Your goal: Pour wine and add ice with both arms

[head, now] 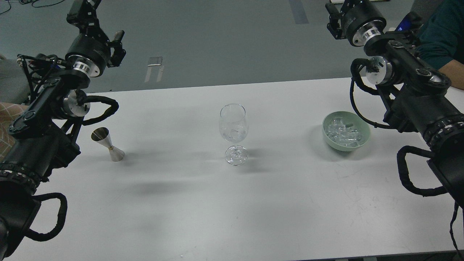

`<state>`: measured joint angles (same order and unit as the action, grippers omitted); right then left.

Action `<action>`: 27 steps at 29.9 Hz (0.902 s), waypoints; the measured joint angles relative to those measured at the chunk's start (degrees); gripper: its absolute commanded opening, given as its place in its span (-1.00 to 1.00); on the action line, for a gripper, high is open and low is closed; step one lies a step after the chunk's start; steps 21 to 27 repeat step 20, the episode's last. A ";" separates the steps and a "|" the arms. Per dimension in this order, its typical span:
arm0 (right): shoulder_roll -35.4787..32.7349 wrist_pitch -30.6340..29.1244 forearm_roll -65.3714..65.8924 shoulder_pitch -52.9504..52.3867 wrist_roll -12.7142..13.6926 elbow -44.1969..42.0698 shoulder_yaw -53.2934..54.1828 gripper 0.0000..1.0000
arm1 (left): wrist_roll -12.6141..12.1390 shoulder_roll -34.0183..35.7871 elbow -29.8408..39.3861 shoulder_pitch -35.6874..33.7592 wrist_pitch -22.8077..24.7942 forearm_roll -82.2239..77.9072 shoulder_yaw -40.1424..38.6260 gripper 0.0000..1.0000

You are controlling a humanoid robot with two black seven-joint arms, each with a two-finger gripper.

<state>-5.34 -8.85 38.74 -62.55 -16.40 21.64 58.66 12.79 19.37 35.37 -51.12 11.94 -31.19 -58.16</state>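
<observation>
Wine glass point(233, 133) fragile, top-heavy; steel jigger point(107, 144) left of it slick, pinch at waist. Ice point(343, 132) slippery. Jaws' state indiscernible, both arms.

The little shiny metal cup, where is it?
In the head view, the silver hourglass-shaped metal jigger stands on the white table's left side, beside the left arm.

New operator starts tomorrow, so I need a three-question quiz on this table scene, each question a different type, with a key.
1. True or false: the jigger stands left of the glass.
2. Where is most of the ice? A) green bowl B) jigger C) bare table
3. Fill in: the thing standing between jigger and bowl is the ____.

Key: 1 true; 2 A; 3 glass.
</observation>
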 measured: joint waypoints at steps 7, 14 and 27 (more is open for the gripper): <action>0.80 -0.03 -0.74 1.93 -0.13 1.14 0.23 1.00 | -0.58 -1.71 0.40 -0.30 0.73 2.92 0.25 0.97; 1.29 0.79 -10.31 2.18 -0.13 0.69 1.14 1.00 | -0.66 -3.31 0.48 -0.20 1.26 2.93 0.46 0.97; 1.30 0.41 -14.92 2.69 0.11 0.41 0.76 1.00 | -0.60 -3.31 0.42 -0.21 2.58 3.00 0.41 0.97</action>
